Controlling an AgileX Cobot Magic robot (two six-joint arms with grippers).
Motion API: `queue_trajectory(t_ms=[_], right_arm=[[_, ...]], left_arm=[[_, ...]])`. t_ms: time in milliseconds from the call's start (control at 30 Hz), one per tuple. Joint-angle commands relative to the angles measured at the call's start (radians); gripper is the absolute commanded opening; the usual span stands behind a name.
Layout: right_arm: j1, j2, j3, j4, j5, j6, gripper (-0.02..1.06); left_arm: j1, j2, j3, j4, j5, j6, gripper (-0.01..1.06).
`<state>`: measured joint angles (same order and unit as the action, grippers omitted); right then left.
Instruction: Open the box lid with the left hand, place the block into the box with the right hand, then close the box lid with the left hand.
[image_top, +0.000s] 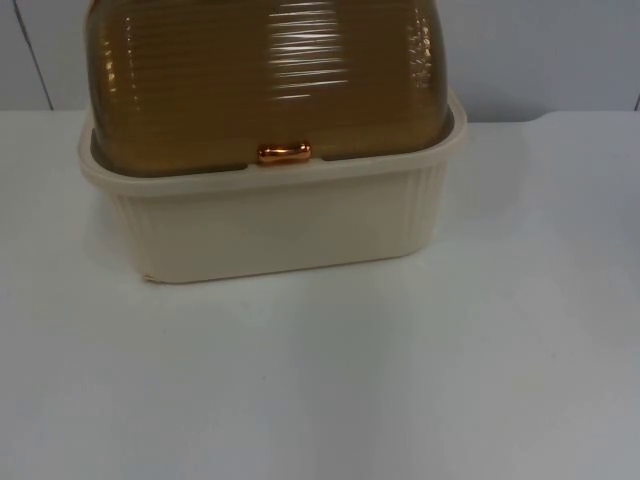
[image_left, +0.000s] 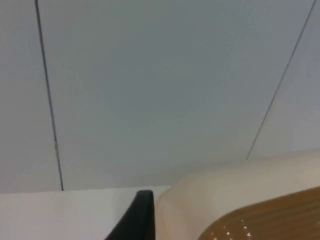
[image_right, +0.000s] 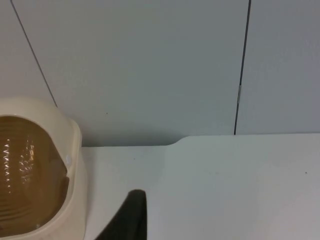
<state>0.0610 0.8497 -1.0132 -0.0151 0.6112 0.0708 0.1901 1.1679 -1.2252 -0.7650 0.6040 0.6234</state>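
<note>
Top view gives you bare white table (image_top: 320, 390) nearest, then the cream ribbed box (image_top: 280, 225) set toward the back, its amber ribbed lid (image_top: 260, 80) shut down with the copper handle (image_top: 284, 153) at the front rim. No block can be made out on the table, so you cannot yet say where the right arm's piece lies.

From the left wrist view, the left gripper's black fingertip (image_left: 136, 217) sits just beside the box's cream rim (image_left: 240, 195), with the grey partition wall (image_left: 160, 90) behind. From the right wrist view, the right gripper's fingertip (image_right: 127, 217) hangs over table beside the box's other end (image_right: 60, 165). You cannot tell whether either gripper is wide or narrow.

Watch the handle: it is small and glossy, so the left fingers could slip off it, or drag the whole box if the lid binds. The wall stands close behind, leaving the lid little room to swing back.
</note>
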Motion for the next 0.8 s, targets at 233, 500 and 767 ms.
queue_trajectory(t_ms=[233,500,767], right_arm=[[0.003,-0.005,-0.003,-0.008,0.013,0.028,1.03],[0.003,-0.227,-0.003,-0.029,0.058,0.015,1.03],[0.003,-0.556,-0.003,-0.111,0.207,0.017,1.03]], left_arm=[[-0.007,-0.042,0.003,0.004,0.087,-0.033,1.05],[-0.015,-0.385,0.014,0.476,0.027,-0.287,1.05],[-0.081,-0.749,0.016,0.511,0.111,-0.296,1.05]])
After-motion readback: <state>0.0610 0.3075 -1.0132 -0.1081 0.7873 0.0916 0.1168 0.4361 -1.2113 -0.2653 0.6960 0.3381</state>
